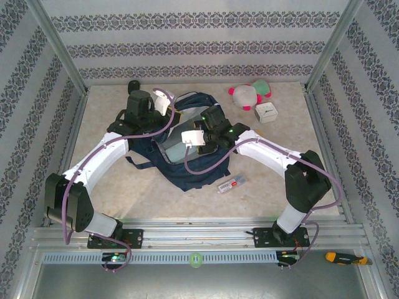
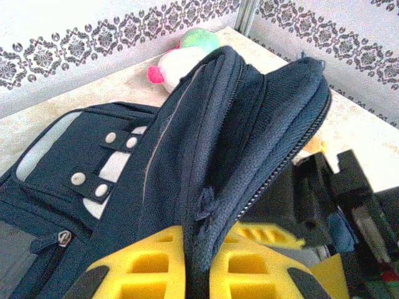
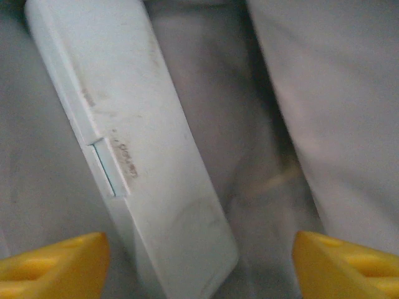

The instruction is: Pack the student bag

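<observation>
The student bag (image 1: 186,177) lies near the middle of the table (image 1: 149,196), its mouth gaping toward 12 o'clock and its navy body spread toward 6 o'clock.

The left gripper (image 2: 201,249) is clamped on the bag. In the left wrist view its yellow fingers (image 2: 153,265) pinch a fold of the zippered rim from both sides and hold that rim raised above the front pocket (image 2: 93,174) with its white patches and metal snaps.

The right gripper (image 3: 199,266) hangs inside the bag with its jaws spread wide. A yellow fingertip sits at each bottom corner of the right wrist view, and neither touches anything. Between them a flat, pale blue-white case (image 3: 134,156) lies slanted on the grey lining (image 3: 330,106), its lower end reaching down between the fingertips.

Around the bag, seen from above:
- A plush toy (image 1: 248,93) in pink, white and green sits at about 1 o'clock, apart from the fabric.
- A small white box (image 1: 267,112) stands just beside the toy at 2 o'clock.
- A small flat packet (image 1: 230,185) with a red mark lies at 5 o'clock, close to the bag's near edge.
- A black round thing (image 1: 133,85) sits at 11 o'clock behind the left arm; I cannot tell what it is.

Off the table at 6 o'clock is a green ring (image 1: 196,260), and at 4 o'clock a yellow-and-black screwdriver (image 1: 341,257). Both arms and their purple cables cross the bag, hiding much of its opening.
</observation>
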`<state>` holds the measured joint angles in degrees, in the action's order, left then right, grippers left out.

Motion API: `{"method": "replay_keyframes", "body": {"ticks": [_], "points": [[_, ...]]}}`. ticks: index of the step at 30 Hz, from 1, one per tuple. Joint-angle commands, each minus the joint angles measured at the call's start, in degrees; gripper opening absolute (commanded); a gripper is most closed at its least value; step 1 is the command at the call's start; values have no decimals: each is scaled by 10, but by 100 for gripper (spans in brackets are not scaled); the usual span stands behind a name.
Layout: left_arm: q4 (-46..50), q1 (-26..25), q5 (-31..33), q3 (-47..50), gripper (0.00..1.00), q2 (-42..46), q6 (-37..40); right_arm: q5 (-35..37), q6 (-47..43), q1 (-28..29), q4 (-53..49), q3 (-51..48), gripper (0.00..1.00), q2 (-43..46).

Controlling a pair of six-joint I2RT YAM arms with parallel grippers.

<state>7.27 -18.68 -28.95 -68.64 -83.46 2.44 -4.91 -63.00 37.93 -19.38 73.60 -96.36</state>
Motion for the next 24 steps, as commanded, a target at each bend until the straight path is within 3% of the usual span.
{"method": "replay_keyframes", "body": {"ticks": [1,3,10,13,18,24], "points": [[-59,8,-20,-22,0,31,-16,-14,81,-12,23,-11,80,43],[-58,8,-18,-19,0,33,-16,-14,149,-20,17,-17,81,60],[-45,8,-5,8,0,45,3,-3,550,-52,-82,-96,79,205],[-40,8,-6,23,0,50,2,8,678,-92,-136,-149,80,263],[-35,8,-13,41,0,61,0,-15,756,-214,-195,-199,81,279],[-41,8,-15,51,0,71,-7,-35,757,-284,-217,-191,83,218]]}}
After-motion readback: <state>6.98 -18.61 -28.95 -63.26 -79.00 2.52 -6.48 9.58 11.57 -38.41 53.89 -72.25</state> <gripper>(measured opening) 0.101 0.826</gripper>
